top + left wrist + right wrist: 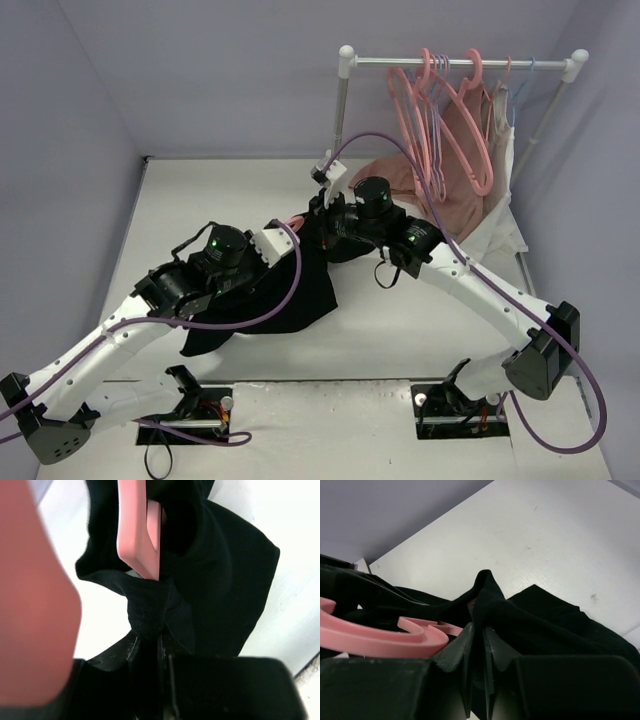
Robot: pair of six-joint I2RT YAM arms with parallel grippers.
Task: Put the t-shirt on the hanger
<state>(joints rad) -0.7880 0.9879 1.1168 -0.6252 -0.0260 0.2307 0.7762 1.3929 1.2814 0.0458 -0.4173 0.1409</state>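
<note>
While the left pincer point(149, 642) and right pincer point(479, 636) each clamp a t-shirt point(235, 580) fold, the hanger point(135, 525) runs lengthwise away from the left one, touching its fold.

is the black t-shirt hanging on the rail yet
No, the t-shirt is bunched low over the table, well apart from the rail.

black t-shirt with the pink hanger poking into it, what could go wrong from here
1. The left gripper pinches only a small bunched fold of the black fabric t-shirt; a tug could slip it free.
2. The right gripper likewise holds just a thin ridge of fabric.
3. The thick pink plastic hanger seems held by cloth alone, so it might slide out of the opening or snag if the arms pull.
</note>
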